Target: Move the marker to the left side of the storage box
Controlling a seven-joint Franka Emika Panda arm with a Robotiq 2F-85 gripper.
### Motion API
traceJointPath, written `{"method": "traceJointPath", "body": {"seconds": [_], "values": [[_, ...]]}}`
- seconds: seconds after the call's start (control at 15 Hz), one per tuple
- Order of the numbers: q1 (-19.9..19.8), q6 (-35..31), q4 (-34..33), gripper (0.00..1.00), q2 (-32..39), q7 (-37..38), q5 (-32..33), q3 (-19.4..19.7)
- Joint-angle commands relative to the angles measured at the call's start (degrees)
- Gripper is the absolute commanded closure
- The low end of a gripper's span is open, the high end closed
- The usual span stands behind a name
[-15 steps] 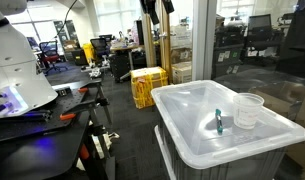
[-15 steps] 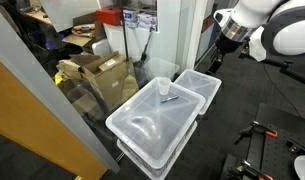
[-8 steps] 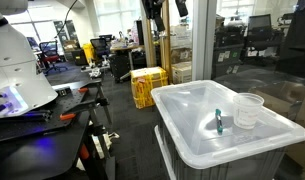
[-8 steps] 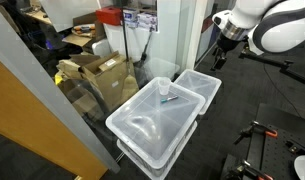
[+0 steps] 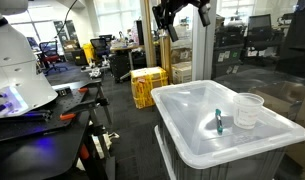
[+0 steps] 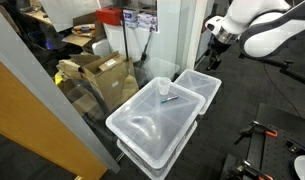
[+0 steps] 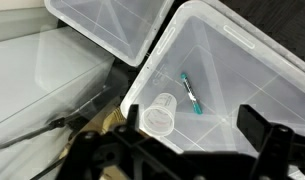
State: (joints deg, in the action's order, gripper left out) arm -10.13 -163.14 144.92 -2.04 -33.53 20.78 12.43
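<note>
- Teal marker (image 7: 191, 94) lay on the recessed lid of the box (image 7: 254, 70), just beside the clear cup (image 7: 159, 115), which stood upright near one corner.
- In both exterior views the marker (image 5: 218, 122) (image 6: 170, 99) rested flat, between the cup (image 5: 248, 110) and the lid's middle.
- Gripper (image 5: 182, 18) hung high above and well apart from the box (image 5: 192, 135), its fingers (image 7: 260, 128) spread wide and holding nothing.
- A second box (image 6: 199, 84) sat against the first (image 6: 142, 125).
- A yellow crate (image 5: 147, 86) stood on the floor behind.
</note>
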Motion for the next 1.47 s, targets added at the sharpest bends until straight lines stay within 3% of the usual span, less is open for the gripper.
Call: {"method": "traceJointPath", "body": {"seconds": [0.0, 0.47, 0.53, 0.93, 1.4], "values": [[-0.2, -3.9, -1.0, 0.00, 4.5, -7.6, -5.1, -0.1], [-1.3, -3.5, -2.3, 0.00, 9.9, -18.9, -16.2, -1.3], [-1.4, -3.4, -0.8, 0.00, 8.2, -15.2, -12.8, -1.5], [-1.9, -3.4, -1.7, 0.00, 9.6, -16.2, -13.9, -1.8], [-5.9, -5.4, -3.4, 0.00, 15.0, -22.5, -21.3, -8.1]]}}
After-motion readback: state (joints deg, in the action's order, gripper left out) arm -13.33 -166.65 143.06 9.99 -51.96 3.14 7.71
